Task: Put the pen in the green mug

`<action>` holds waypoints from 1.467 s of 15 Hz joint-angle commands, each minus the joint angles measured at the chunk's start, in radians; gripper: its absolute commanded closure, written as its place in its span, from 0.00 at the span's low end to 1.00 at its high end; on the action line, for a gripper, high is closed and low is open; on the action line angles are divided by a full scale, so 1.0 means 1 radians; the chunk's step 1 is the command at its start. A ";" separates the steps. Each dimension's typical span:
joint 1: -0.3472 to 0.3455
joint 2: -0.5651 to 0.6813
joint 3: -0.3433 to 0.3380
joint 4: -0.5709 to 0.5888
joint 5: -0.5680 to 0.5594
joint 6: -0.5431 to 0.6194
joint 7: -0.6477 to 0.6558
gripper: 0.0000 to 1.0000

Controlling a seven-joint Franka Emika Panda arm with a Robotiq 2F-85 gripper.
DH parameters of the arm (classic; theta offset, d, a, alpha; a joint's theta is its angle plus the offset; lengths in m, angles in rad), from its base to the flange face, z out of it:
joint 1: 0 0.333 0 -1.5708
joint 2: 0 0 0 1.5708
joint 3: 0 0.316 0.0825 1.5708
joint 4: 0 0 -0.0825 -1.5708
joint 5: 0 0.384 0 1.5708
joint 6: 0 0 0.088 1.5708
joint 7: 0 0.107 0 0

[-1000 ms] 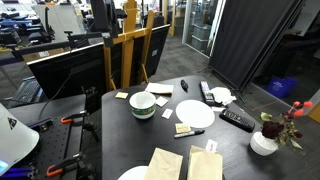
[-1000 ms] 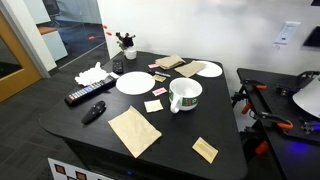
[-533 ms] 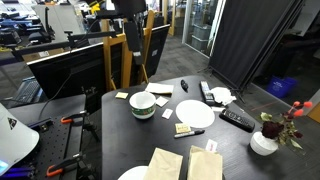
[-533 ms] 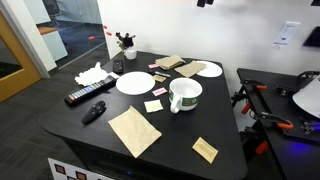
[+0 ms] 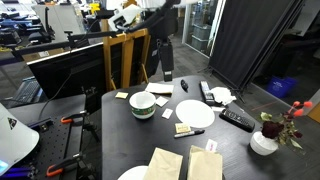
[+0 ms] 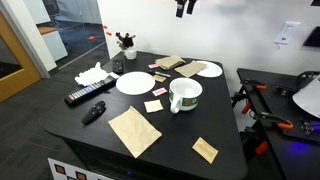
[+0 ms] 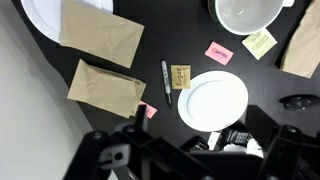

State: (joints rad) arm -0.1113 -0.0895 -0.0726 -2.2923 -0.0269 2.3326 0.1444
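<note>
The slim dark pen lies on the black table beside the white plate; it also shows in an exterior view. The green mug, white inside, stands upright a little way from the plate, seen in both exterior views and at the wrist view's top edge. My gripper hangs high above the table, far from pen and mug. It shows at the top edge of an exterior view. In the wrist view the jaws look open and empty.
A flat black remote and a vase of flowers stand past the plate. Brown paper bags and sugar and sweetener packets lie on the table. A short dark object and a remote lie near one edge.
The arm has swung in over the table and the gripper has come into a second exterior view. Nothing on the table has moved.
</note>
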 commanded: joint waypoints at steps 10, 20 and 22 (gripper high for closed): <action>-0.008 0.329 -0.005 0.204 0.077 0.096 -0.190 0.00; -0.005 0.458 -0.002 0.261 0.074 0.103 -0.224 0.00; -0.006 0.472 -0.002 0.265 0.073 0.103 -0.225 0.00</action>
State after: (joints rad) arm -0.1125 0.3824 -0.0787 -2.0281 0.0489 2.4377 -0.0820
